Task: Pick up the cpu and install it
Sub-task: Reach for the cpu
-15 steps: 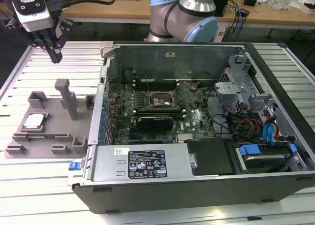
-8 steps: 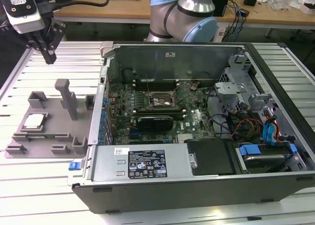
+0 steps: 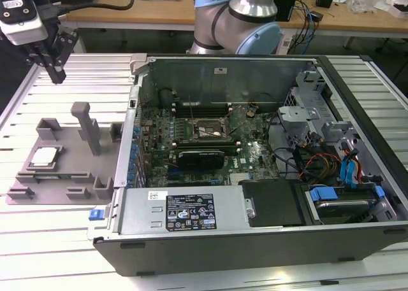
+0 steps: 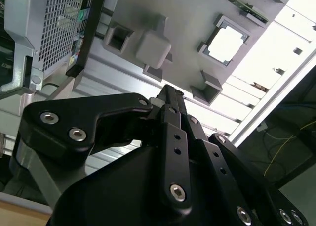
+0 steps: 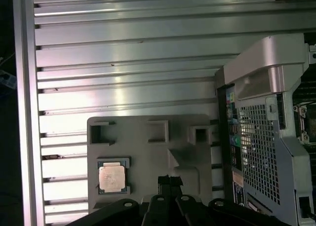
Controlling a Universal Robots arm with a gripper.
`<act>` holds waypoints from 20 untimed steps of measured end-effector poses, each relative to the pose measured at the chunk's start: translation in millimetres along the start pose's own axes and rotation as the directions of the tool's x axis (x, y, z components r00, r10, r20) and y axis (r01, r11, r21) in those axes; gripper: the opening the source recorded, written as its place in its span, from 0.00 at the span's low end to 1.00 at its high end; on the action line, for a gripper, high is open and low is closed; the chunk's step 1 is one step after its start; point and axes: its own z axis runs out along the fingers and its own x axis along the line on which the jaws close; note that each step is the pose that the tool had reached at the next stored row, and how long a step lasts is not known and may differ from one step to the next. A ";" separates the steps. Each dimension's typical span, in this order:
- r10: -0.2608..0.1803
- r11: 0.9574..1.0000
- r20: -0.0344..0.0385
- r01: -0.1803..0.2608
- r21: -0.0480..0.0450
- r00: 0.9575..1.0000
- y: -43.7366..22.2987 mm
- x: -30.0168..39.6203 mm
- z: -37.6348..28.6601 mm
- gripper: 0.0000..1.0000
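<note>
**Claw high and empty, cpu down in its nest on the fixture**

The black two-fingered claw (image 3: 57,76) hangs in the air at the exterior view's left. Its fingers are drawn together with nothing between them, as both wrist views also show (image 4: 169,92) (image 5: 169,180).

The small flat square cpu with a pale silver-white metal top (image 3: 43,157) lies flat in a bracketed recess of the big grey plastic fixture (image 3: 73,160). The fixture rests on the ribbed aluminium tabletop (image 3: 38,240).

In the exterior view the cpu sits well below the claw and on the left side of the fixture, well apart from the fingertips. The fixture's upright blocks (image 3: 86,125) stand between the two in that picture.

Being square, the chip has no long axis. Its edges run parallel to the fixture's edges, as the first wrist view shows (image 5: 111,178).

The open dark computer case (image 3: 268,246) stands just beside the fixture, toward the exterior view's right. The dark metal-framed socket (image 3: 207,130) lies inside it.

Hard to make out:
- whether the socket's frame is latched or raised
- whether anything sits in the socket

The claw's own body cuts off part of the fixture in both wrist views.
</note>
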 end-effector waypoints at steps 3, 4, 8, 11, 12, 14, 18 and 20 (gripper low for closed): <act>0.000 1.000 0.000 0.000 0.000 1.000 0.2 5.4 1.2 0.11; 0.000 1.000 0.000 0.000 0.000 1.000 0.2 7.2 1.7 0.11; 0.000 1.000 0.000 0.000 0.000 1.000 0.4 15.6 3.8 0.11; 0.000 1.000 0.000 0.000 0.000 1.000 0.6 22.1 5.7 0.11; 0.000 1.000 0.000 0.000 0.000 1.000 0.6 24.5 6.3 0.11; 0.000 1.000 0.000 0.000 0.000 1.000 0.8 29.5 8.0 0.11; 0.000 1.000 0.000 0.000 0.000 1.000 1.0 34.8 9.8 0.11; 0.000 1.000 0.000 0.000 0.000 1.000 1.1 37.8 10.8 0.11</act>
